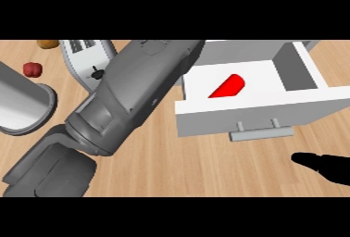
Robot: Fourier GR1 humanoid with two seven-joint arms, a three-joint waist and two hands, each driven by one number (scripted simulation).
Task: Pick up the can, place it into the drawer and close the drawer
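**Can in the drawer, front still out**

Fingers of your right hand [327, 167] show only as a dark shape at the lower right, lying fairly straight and holding nothing. Your left forearm [130, 92] runs up across the view and its fingers are out of sight, so you cannot tell how they stand. Up and left of the right fingers, the red can [228, 86] lies on its side inside the open drawer [301, 69], apart from them. It looks like a light, rigid cylinder with a slick wall that would roll; if you must move it, take it across the middle. Just above and left of those fingers is the drawer handle [261, 134], probably your next contact.
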